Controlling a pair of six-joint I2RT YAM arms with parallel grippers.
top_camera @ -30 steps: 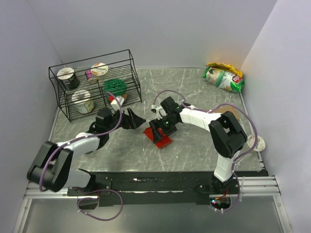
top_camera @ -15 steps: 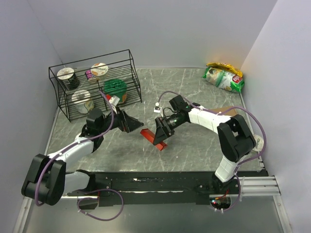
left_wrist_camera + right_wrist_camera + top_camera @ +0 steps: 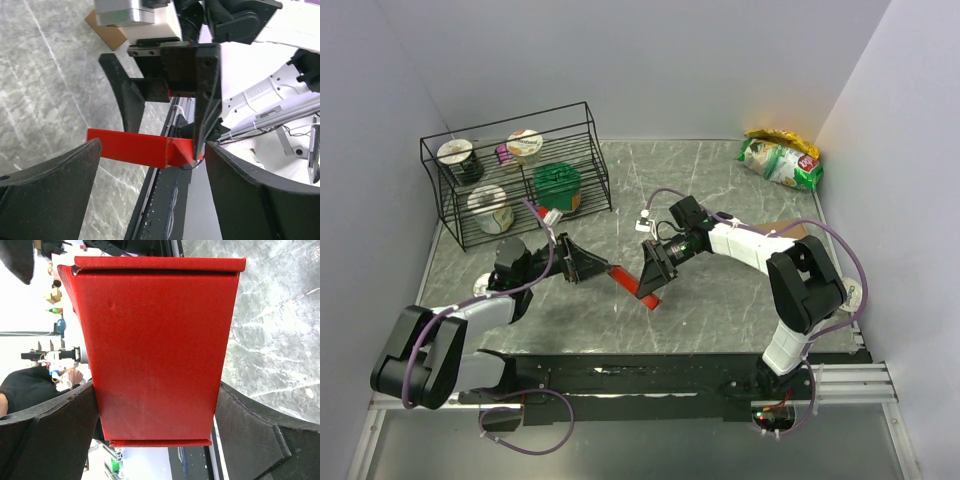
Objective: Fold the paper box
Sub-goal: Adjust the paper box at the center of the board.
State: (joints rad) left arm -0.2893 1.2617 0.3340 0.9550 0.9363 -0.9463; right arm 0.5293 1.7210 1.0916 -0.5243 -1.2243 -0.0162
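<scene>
Clamping the paper box [image 3: 155, 350], right gripper [image 3: 651, 268] may crush it; open left gripper [image 3: 592, 266], closing off-centre, could twist it loose.

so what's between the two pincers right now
The bright red thin card box: the right pincer grips it across its width, and its far end is just beyond the tips of the open fingers of the left pincer. The top view shows it.

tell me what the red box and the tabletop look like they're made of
Paper box: thin red card, matte with a faint sheen. The sharp folded edges and a small dent in its face suggest paperboard.
Tabletop: a smooth grey surface with pale veins that looks like stone. Whether it is real marble or a printed laminate cannot be told from here.
</scene>
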